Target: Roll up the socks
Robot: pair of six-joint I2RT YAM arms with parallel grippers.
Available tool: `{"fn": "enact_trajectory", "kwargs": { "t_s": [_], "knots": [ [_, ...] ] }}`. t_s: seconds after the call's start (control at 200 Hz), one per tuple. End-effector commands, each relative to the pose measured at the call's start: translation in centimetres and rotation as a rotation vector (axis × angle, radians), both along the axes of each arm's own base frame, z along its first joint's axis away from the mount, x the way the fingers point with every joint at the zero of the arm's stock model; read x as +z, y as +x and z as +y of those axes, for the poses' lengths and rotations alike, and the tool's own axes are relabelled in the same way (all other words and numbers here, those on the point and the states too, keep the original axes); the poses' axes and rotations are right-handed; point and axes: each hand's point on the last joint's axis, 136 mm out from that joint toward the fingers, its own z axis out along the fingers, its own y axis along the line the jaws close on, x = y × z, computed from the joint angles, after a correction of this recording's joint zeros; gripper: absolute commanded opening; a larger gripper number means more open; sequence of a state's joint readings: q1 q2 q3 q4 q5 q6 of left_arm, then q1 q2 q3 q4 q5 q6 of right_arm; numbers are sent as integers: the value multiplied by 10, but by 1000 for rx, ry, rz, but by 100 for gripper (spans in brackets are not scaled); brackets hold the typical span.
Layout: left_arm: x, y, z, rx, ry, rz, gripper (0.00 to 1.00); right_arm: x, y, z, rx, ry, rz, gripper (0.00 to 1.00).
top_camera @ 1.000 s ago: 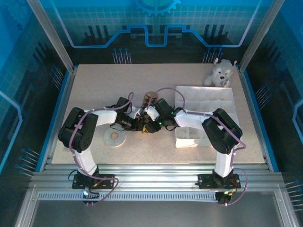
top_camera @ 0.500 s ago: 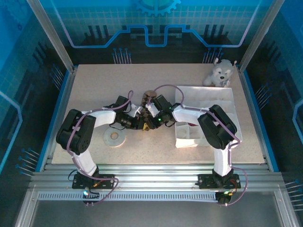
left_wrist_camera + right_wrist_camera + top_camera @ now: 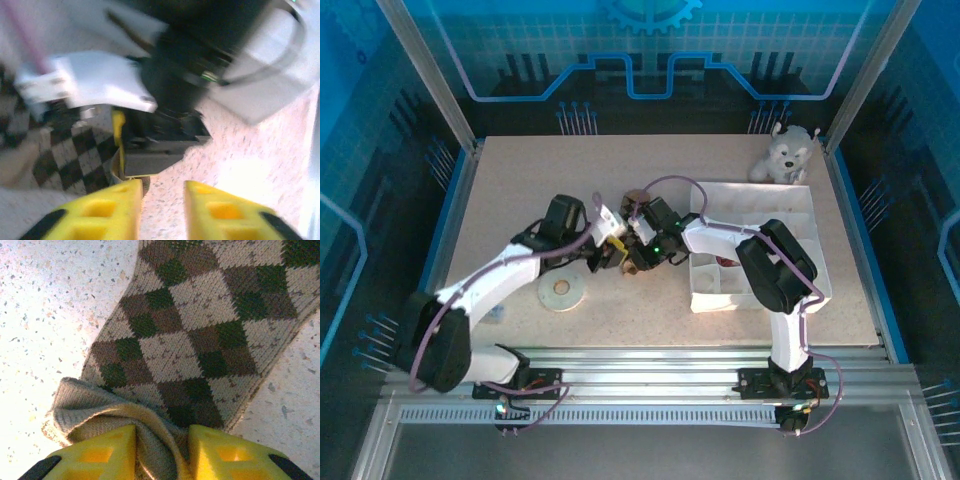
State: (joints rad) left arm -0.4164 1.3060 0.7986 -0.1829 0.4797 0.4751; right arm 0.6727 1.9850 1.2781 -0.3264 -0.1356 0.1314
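One argyle sock [image 3: 190, 335] stretches ahead of the right gripper [image 3: 160, 440] — folded end pinched there; left gripper [image 3: 161, 200] parted.

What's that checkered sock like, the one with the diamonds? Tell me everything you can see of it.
The argyle sock is a soft knit of tan, brown and dark green diamonds. It lies flat on the speckled table, running slantwise away from the right gripper. At its near end a plain tan fold bunches up, pinched between that gripper's yellow fingers. The fold is this sock's own end.
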Motion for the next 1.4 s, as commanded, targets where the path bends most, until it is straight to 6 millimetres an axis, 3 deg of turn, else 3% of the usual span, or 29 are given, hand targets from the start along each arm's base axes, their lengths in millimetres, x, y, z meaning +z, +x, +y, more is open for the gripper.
{"fn": "enact_trajectory", "kwargs": {
  "t_s": [0.0,0.07,0.26,0.795,1.156,1.271,1.396],
  "knots": [
    [-32,-17,-1,-222,215,-421,41,-33,-16,-31,-37,-114,130,32],
    [-42,-20,-1,-262,261,-528,42,-34,-17,-32,-39,-105,147,33],
    [-61,-9,0,-304,384,-570,38,-34,-16,-36,-45,-86,186,33],
    [-96,19,-20,-400,464,-546,34,-33,-15,-36,-37,-80,223,33],
    [-131,40,-11,-391,595,-505,33,-28,-13,-34,-31,-69,233,33],
    [-140,40,-7,-401,629,-496,26,-24,-11,-34,-34,-58,239,33],
    [-148,33,-2,-424,653,-469,5,-14,-9,-34,-51,-23,244,33]
  ]
}}
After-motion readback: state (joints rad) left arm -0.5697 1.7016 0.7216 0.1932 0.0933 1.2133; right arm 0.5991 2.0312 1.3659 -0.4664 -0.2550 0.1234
